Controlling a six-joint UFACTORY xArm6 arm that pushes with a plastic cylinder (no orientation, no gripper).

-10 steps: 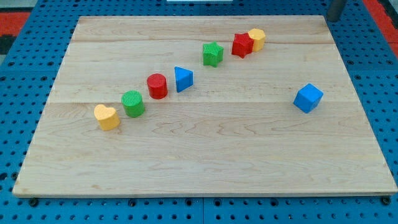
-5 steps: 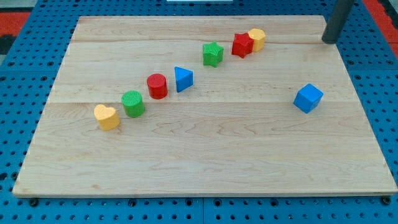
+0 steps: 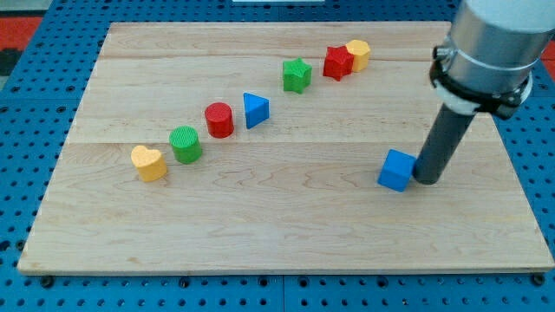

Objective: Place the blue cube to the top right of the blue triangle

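The blue cube (image 3: pixel 397 170) sits on the desk (image 3: pixel 286 225) toward the view's right, a little below the middle, with my tip (image 3: pixel 427 180) pressed against its right side. The tool is only a straight dark rod hanging from a grey cylinder of the arm; it has nothing that opens or closes, and it holds nothing, merely touching the cube.

Well apart from the cube, toward the view's left and higher up, stands the blue triangle (image 3: pixel 255 110). It belongs to a slanting row of seven blocks that climbs from lower left to upper right. Counting along that row: one yellow heart-shaped block (image 3: pixel 149 162), one green cylinder (image 3: pixel 186 144), one red cylinder (image 3: pixel 219 120), the blue triangle, one green star (image 3: pixel 297 75), one red block (image 3: pixel 338 62) of uncertain shape, and one yellow block (image 3: pixel 357 54) touching it from behind.

That makes eight blocks in all: two blue, two green, two red and two yellow. The cube lies lower than the triangle and far to its right.
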